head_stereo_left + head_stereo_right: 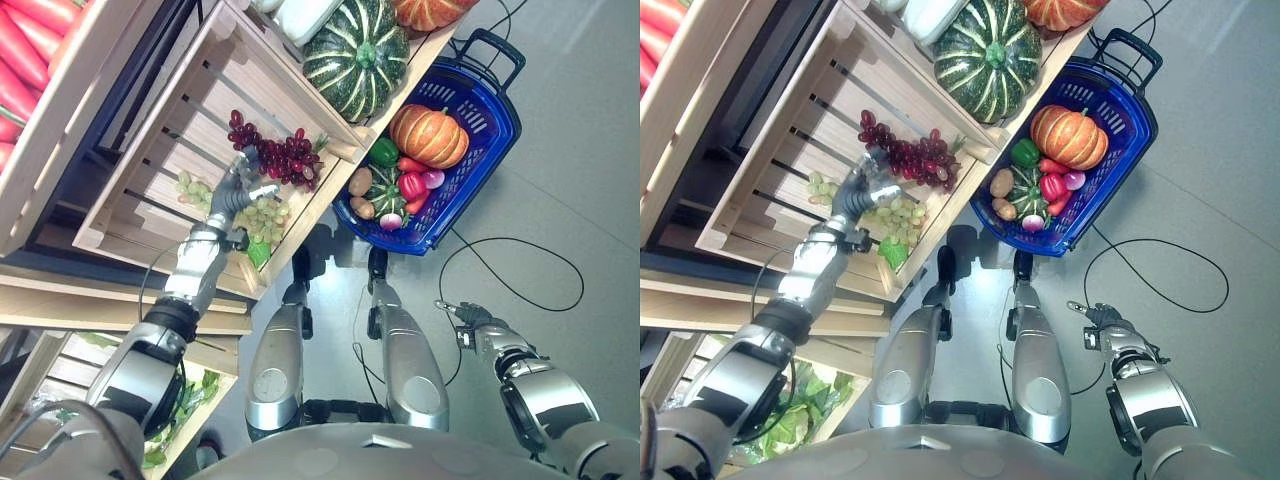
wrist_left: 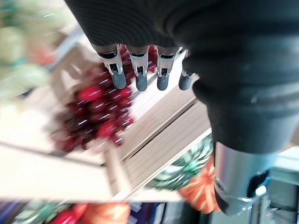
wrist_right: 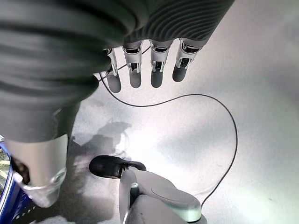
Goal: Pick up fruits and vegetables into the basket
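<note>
My left hand (image 1: 233, 193) reaches into a wooden crate (image 1: 150, 140) on the shelf, fingers (image 2: 140, 70) straight and open just over a bunch of red grapes (image 1: 282, 156), which shows dark red past the fingertips (image 2: 96, 116). Green grapes (image 1: 264, 218) lie under and beside the hand, with a smaller green bunch (image 1: 194, 187) behind it. The blue basket (image 1: 487, 162) stands on the floor to the right, holding an orange pumpkin (image 1: 430, 135), a green pepper (image 1: 383, 152), red peppers (image 1: 411, 184), a potato (image 1: 360, 181) and a small striped squash (image 1: 385, 199). My right hand (image 1: 468, 323) hangs open above the floor, empty.
A large green striped squash (image 1: 355, 55) and another orange pumpkin (image 1: 430, 12) lie beyond the end wall of the grapes' crate. Red vegetables (image 1: 30, 45) fill the far left crate. Leafy greens (image 1: 190, 400) sit in a lower crate. Grey floor (image 1: 580, 180) lies to the right.
</note>
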{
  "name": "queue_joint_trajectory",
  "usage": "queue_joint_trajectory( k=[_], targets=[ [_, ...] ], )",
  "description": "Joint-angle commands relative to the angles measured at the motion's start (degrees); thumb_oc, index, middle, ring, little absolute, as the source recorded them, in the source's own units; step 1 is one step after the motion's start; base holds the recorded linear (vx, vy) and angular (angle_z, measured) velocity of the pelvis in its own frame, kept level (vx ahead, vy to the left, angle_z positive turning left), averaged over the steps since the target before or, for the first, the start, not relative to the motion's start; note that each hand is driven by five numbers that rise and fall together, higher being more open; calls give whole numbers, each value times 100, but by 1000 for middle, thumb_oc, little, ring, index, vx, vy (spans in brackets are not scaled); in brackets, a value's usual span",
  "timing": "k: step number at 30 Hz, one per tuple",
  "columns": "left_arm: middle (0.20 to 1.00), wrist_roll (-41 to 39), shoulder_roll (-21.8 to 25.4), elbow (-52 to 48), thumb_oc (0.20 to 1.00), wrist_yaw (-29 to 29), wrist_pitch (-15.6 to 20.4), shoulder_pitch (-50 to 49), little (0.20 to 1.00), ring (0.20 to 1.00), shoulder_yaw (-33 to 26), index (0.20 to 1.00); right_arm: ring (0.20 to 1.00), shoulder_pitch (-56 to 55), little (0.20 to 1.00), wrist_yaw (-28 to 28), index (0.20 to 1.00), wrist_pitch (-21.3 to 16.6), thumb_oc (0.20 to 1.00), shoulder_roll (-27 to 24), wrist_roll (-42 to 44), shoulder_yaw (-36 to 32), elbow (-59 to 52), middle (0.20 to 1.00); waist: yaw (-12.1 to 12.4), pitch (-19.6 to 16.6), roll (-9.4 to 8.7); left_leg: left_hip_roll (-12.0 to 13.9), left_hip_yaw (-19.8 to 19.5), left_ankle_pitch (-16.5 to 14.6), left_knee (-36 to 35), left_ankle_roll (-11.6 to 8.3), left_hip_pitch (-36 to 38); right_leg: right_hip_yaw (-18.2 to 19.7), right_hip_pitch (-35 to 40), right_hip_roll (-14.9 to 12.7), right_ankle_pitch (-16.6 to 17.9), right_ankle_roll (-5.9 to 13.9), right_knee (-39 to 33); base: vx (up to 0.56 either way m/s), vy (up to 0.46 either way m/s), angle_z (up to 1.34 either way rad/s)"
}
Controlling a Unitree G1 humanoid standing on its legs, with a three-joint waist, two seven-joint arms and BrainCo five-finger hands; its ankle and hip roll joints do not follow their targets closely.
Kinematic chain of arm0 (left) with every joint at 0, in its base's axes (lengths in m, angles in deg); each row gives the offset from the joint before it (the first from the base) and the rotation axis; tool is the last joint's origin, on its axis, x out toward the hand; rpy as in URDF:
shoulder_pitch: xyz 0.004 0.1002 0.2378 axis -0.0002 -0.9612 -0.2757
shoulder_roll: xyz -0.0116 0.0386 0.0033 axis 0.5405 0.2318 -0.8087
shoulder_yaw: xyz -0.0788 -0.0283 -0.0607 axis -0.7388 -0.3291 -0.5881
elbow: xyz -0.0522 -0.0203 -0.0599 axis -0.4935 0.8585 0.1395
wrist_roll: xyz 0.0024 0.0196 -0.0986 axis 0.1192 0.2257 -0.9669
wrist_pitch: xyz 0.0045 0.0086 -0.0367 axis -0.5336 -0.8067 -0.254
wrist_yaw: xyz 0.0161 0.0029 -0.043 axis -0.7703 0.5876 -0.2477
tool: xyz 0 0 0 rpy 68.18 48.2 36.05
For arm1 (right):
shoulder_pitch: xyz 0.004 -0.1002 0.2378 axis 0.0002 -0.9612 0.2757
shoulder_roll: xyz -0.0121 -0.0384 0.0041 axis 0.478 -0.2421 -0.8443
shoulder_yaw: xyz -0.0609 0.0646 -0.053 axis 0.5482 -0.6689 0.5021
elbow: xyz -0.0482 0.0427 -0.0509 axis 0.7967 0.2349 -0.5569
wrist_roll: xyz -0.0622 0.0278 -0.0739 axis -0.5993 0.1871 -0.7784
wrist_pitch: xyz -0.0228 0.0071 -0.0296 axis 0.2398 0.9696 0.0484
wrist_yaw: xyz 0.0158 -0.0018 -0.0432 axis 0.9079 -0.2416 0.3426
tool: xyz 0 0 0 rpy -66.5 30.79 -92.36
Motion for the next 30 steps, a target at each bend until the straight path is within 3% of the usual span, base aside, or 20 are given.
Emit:
queue_joint_trajectory(
  k=[1,6,15,20,30],
  targets=[
    [1000,1133,337,-423,1000,-996,458,298,1000,1000,-193,1000,1000,-239,1000,-67,1000,36,1000,-151,201,270,-57,1000,-94,-93,-115,-318,-91,-723,1219,149,-833,-110,-662,-230,-477,244,1072,-47,-22,6],
    [1000,2907,683,-382,1000,-2286,223,974,1000,1000,-113,1000,1000,-176,1000,-63,1000,13,1000,-134,279,375,-79,1000,-163,-25,-176,-296,-33,-756,1438,149,-1090,-98,-943,-219,-525,225,1317,-36,-14,5],
    [1000,5308,1362,502,1000,-3627,-459,2210,1000,1000,863,1000,1000,-16,1000,-13,1000,-25,1000,-219,231,528,-73,1000,-384,-4,-278,-193,120,-779,1650,93,-1392,-23,-1317,-173,-545,206,1552,-14,15,-2],
    [1000,6338,1549,1182,1000,-3741,-805,3066,1000,1000,1743,1000,1000,205,1000,1,1000,78,1000,-307,175,653,-78,1000,-542,-4,-319,-121,203,-790,1739,44,-1535,45,-1506,-142,-542,208,1635,-10,48,-5],
    [1000,6986,1435,2022,1000,-3102,-974,3810,1000,1000,2752,1000,1000,515,1000,15,1000,211,1000,-315,69,810,-86,1000,-729,-4,-340,-85,277,-796,1888,2,-1760,113,-1766,-125,-518,220,1756,11,38,-4]
  ],
)
